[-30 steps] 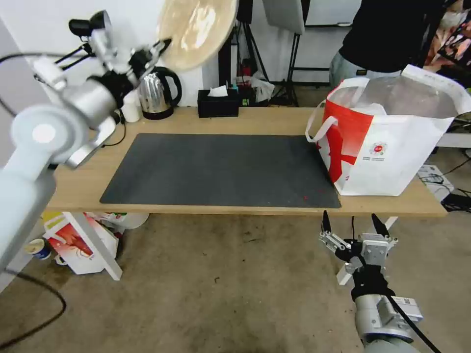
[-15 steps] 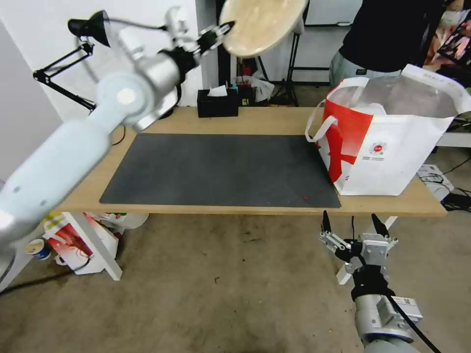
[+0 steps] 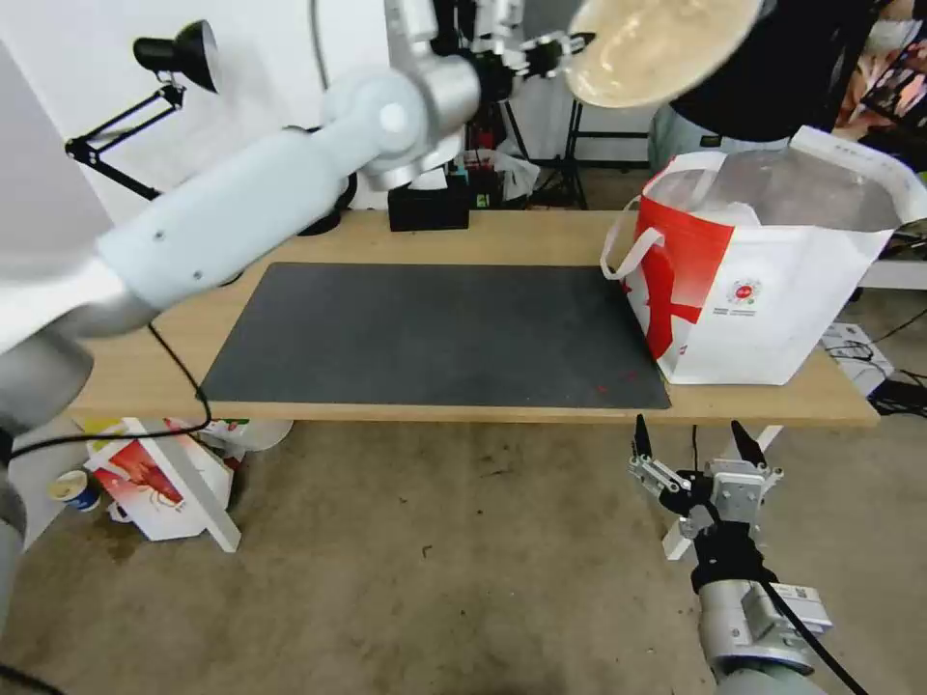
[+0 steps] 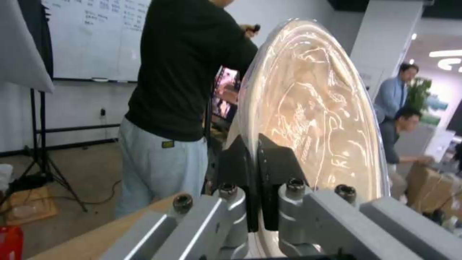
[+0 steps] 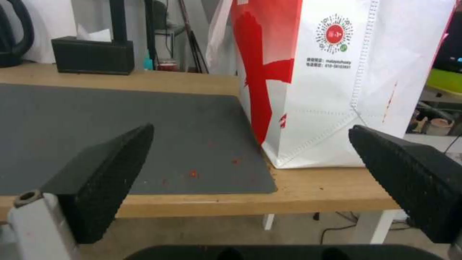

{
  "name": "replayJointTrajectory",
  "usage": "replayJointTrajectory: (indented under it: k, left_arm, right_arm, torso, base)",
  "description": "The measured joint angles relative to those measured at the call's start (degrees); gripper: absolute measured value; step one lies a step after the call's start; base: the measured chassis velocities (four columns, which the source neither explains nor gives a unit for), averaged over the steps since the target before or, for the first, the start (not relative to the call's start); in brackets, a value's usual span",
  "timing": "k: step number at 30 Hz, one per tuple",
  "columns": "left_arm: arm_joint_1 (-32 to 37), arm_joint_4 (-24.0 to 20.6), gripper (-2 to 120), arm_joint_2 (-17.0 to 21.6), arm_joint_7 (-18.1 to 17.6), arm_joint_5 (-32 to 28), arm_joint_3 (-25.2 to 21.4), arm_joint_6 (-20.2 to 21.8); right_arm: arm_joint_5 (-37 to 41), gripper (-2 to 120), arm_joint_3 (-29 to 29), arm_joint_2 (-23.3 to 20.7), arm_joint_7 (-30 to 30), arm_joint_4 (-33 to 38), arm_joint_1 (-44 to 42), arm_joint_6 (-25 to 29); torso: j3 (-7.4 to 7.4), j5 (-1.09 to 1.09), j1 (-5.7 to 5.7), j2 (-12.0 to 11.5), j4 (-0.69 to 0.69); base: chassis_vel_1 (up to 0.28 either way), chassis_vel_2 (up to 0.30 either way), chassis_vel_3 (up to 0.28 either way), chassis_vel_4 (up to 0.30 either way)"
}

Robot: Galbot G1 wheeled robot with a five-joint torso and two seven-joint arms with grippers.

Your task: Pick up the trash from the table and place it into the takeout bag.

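The left gripper [image 3: 570, 46] is clamped tight on the rim of the beige bowl [image 3: 661, 48], holding it tilted in the air above the desk's [image 3: 541, 236] far edge, beside the takeout bag [image 3: 763, 280] at the right end. The right gripper [image 3: 688, 446] hangs wide apart, empty, in front of the near edge.

Even, bright indoor light, soft shadow under the surface [image 3: 483, 413]. The raised left arm [image 3: 290, 193] is motion-smeared toward 3 o'clock. Glare streaks the beige bowl [image 4: 317, 108] (room behind it soft); ceiling lamps glow at 2 o'clock.
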Motion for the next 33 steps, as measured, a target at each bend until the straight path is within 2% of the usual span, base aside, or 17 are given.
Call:
replayJointTrajectory:
  k: [4,5,9,15,19,33]
  left_arm:
    - [-3.11,5.17,0,-4.37,0.83,-0.02,4.7,0.05]
    - [-3.11,5.17,0,-4.37,0.83,-0.02,4.7,0.05]
    - [-4.51,9.16,0,-8.55,1.46,-0.02,7.73,0.2]
    - [-5.12,12.09,0,-10.9,1.91,0.36,10.48,0.22]
    - [-5.33,15.62,0,-12.9,2.54,2.82,12.19,0.12]
    - [-5.62,19.23,0,-16.65,3.4,6.22,14.28,-0.52]
  right_arm:
    - [0.01,100,0.0,0.0,0.0,0.0,0.0,0.0]
    - [0.01,100,0.0,0.0,0.0,0.0,0.0,0.0]
    - [0.0,100,0.0,0.0,0.0,0.0,0.0,0.0]
    - [0.0,100,0.0,0.0,0.0,0.0,0.0,0.0]
    - [0.0,100,0.0,0.0,0.0,0.0,0.0,0.0]
    - [0.0,100,0.0,0.0,0.0,0.0,0.0,0.0]
  torso:
    - [0.0,0.0,0.0,0.0,0.0]
    - [0.0,0.0,0.0,0.0,0.0]
    - [0.0,0.02,-0.01,0.0,-0.02]
    - [0.0,-0.01,-0.01,0.0,0.0]
    - [0.0,0.0,-0.01,0.0,0.0]
    - [0.0,0.0,-0.01,0.0,0.0]
  base:
    - [0.0,0.0,0.0,0.0]
    - [0.0,0.0,0.0,0.0]
    - [0.0,0.0,0.0,0.0]
    - [0.0,0.0,0.0,0.0]
    - [0.0,0.0,0.0,0.0]
    - [0.0,0.0,0.0,0.0]
